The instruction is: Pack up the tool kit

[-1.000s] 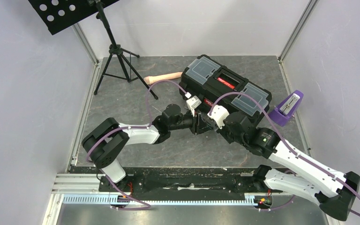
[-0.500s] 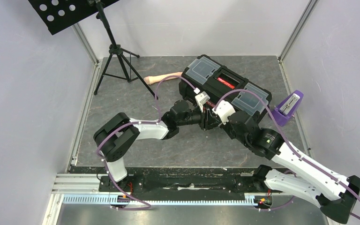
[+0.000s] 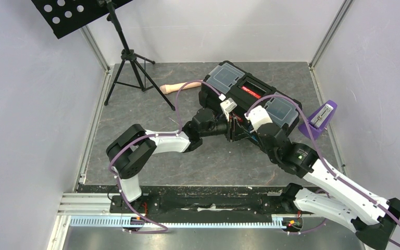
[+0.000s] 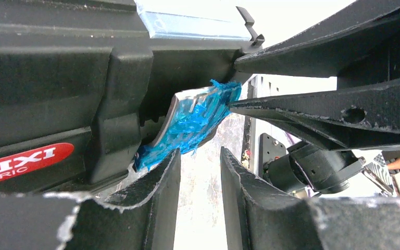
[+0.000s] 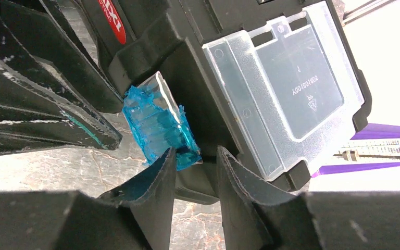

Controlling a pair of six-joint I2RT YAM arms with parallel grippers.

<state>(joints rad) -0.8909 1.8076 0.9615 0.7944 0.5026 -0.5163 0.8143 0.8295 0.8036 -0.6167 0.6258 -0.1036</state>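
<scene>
The black toolbox (image 3: 250, 96) lies closed at the back right of the table, with two clear lids and a red-labelled handle. A blue latch (image 4: 195, 122) on its front side shows in both wrist views, and in the right wrist view (image 5: 156, 125) it stands partly away from the box. My left gripper (image 3: 233, 126) is open by a narrow gap and empty, its tips just below the latch (image 4: 200, 166). My right gripper (image 3: 265, 129) is also narrowly open, its left fingertip (image 5: 167, 161) against the latch's lower corner. The two grippers' fingers nearly meet. Pliers and screwdrivers are out of view.
A beige handle (image 3: 179, 87) lies left of the toolbox. A purple stapler-like object (image 3: 317, 121) sits right of it by the wall and shows in the right wrist view (image 5: 375, 148). A black tripod stand (image 3: 130, 62) is at the back left.
Both grippers have moved up and right, closing in on the toolbox's front side at the latch. The left arm has stretched out further.
</scene>
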